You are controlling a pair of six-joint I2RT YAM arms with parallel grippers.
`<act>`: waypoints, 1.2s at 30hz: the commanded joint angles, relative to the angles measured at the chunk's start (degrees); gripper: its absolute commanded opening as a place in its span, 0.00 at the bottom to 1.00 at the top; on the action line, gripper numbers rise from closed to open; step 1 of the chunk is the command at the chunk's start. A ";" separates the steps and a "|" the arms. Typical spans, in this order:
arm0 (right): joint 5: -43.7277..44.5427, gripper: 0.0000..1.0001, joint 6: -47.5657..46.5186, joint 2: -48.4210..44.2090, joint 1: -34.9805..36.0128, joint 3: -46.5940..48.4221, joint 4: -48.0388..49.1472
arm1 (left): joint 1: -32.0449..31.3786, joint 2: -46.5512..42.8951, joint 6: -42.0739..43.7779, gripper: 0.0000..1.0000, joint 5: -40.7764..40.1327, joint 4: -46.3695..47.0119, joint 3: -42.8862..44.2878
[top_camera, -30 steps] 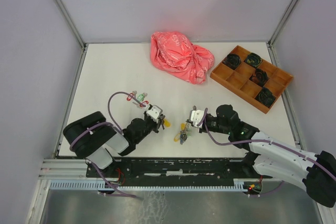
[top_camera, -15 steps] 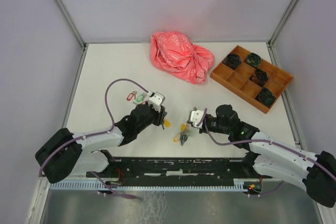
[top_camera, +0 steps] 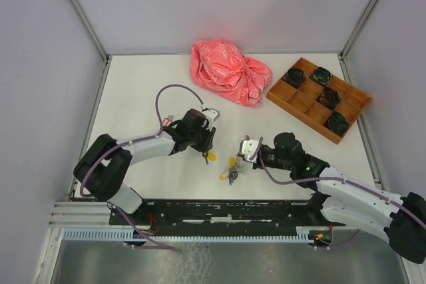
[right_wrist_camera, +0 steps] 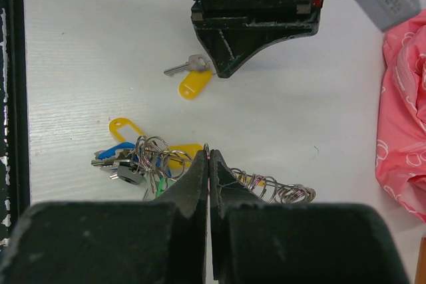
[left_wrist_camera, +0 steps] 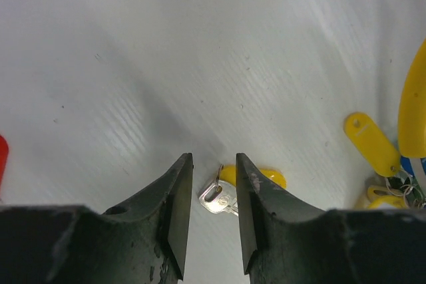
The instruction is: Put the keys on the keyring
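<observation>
A silver key with a yellow tag lies flat on the white table. My left gripper stands open just above it, one jaw on each side of the key's head, not touching it. In the top view this key lies right below the left gripper. My right gripper is shut on the thin wire of the keyring, which pokes up between its fingertips. A bunch of keys with yellow, blue and green tags hangs on rings to its left.
A crumpled pink bag lies at the back of the table. An orange compartment tray with dark objects stands at the back right. A string of small rings lies right of the right fingers. A red tag shows at the left edge.
The left gripper has turned and sunk slightly over the yellow-tagged key, and its jaws have opened. The right arm and the bunch have not moved.
</observation>
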 commanded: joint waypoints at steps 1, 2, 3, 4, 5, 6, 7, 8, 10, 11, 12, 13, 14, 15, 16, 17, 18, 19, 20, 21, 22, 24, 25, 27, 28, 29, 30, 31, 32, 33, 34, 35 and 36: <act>-0.86 0.01 -0.43 -1.44 0.09 2.99 2.36 | 0.63 3.15 -0.95 0.38 3.87 -4.90 3.66; -0.79 0.01 -0.51 -1.49 0.08 2.99 2.23 | 0.70 3.34 -1.33 0.38 4.17 -5.17 3.58; -0.70 0.01 -0.60 -1.62 0.08 2.99 2.19 | 0.79 3.28 -1.90 0.39 4.52 -5.25 3.20; -0.68 0.01 -0.67 -1.52 0.08 2.98 2.13 | 0.73 2.94 -2.51 0.39 4.73 -5.02 2.66; -0.68 0.01 -0.71 -1.45 0.08 3.06 2.14 | 0.80 2.31 -3.45 0.41 4.88 -4.67 1.79; -0.75 0.01 -0.79 -1.35 0.08 3.08 2.13 | 0.88 1.75 -4.31 0.44 5.20 -4.03 0.92; -0.83 0.01 -0.77 -1.25 0.13 3.02 2.20 | 0.97 1.04 -5.26 0.45 5.66 -3.60 0.09; -0.92 0.01 -0.77 -1.16 0.09 3.03 2.27 | 1.06 0.42 -6.16 0.46 6.17 -2.97 -0.83; -1.09 0.01 -0.78 -0.97 0.08 3.11 2.36 | 1.14 -0.50 -7.80 0.47 7.22 -1.83 -2.33; -1.19 0.01 -0.80 -0.90 0.08 3.20 2.29 | 1.16 -0.77 -8.69 0.47 7.84 -1.62 -2.88; -1.20 0.01 -0.82 -0.96 0.08 3.25 2.22 | 1.16 -1.02 -9.48 0.47 8.67 -1.47 -3.41; -1.20 0.01 -0.85 -1.11 0.15 3.26 1.99 | 1.16 -1.22 -10.26 0.47 9.59 -1.30 -3.98; -1.20 0.01 -0.92 -1.25 0.09 3.26 1.91 | 1.16 -1.34 -11.06 0.48 10.30 -1.14 -4.42; -1.16 0.01 -0.97 -1.42 0.08 3.26 1.75 | 1.16 -1.60 -12.06 0.48 11.04 -0.93 -5.06; -1.12 0.01 -1.05 -1.55 0.08 3.21 1.69 | 1.16 -1.98 -12.85 0.48 12.16 -0.40 -5.66; -1.12 0.01 -1.04 -1.65 0.08 3.17 1.74 | 1.16 -2.32 -13.86 0.48 13.44 0.57 -6.26; -1.12 0.01 -1.03 -1.60 0.08 3.12 1.77 | 1.14 -2.82 -15.17 0.48 14.88 2.04 -7.09; -1.19 0.01 -1.04 -1.59 0.08 3.16 1.85 | 1.16 -3.29 -16.77 0.48 16.21 4.16 -7.92; -1.31 0.01 -1.01 -1.51 0.08 3.09 1.93 | 1.16 -3.68 -19.01 0.48 17.53 6.33 -8.70; -1.42 0.01 -0.97 -1.50 0.08 3.13 1.95 | 1.21 -3.86 -20.58 0.48 18.54 8.25 -9.34; -1.46 0.01 -0.95 -1.54 0.10 3.15 1.98 | 1.21 -3.98 -21.91 0.48 19.22 9.88 -9.72; -1.42 0.01 -0.94 -1.94 0.11 3.18 1.81 | 1.16 -3.93 -24.21 0.47 19.82 12.71 -10.65; -1.34 0.01 -1.03 -2.08 0.09 3.11 1.70 | 1.17 -3.92 -25.11 0.48 19.74 13.95 -10.96; -1.29 0.01 -1.08 -2.20 0.08 3.04 1.65 | 1.16 -4.15 -25.92 0.48 19.23 15.35 -11.15; -1.36 0.01 -0.99 -2.20 0.08 3.08 1.53 | 1.16 -4.60 -25.54 0.47 18.57 14.71 -10.93; -1.37 0.01 -1.05 -2.28 0.08 3.08 1.51 | 1.16 -5.07 -24.53 0.48 17.59 13.29 -10.57; -1.46 0.01 -1.03 -2.39 0.08 3.04 1.36 | 1.16 -5.87 -22.92 0.48 16.44 11.05 -9.97; -1.51 0.01 -1.10 -2.52 0.08 3.02 1.33 | 1.14 -6.66 -20.72 0.48 15.22 8.51 -9.25; -1.54 0.01 -1.13 -2.62 0.09 3.00 1.30 | 1.18 -7.63 -18.36 0.49 14.12 5.75 -8.56; -1.55 0.01 -1.24 -2.64 0.10 3.00 1.32 | 1.10 -8.47 -15.23 0.51 13.29 3.29 -7.86; -1.62 0.01 -1.30 -2.57 0.08 3.03 1.33 | 1.01 -9.16 -11.94 0.53 12.88 1.24 -7.22; -1.75 0.01 -1.32 -2.41 0.15 3.06 1.38 | 0.87 -9.60 -8.85 0.55 12.90 -0.56 -6.73; -1.98 0.01 -1.30 -2.26 0.10 3.06 1.38 | 0.63 -9.84 -5.52 0.56 13.17 -2.01 -6.09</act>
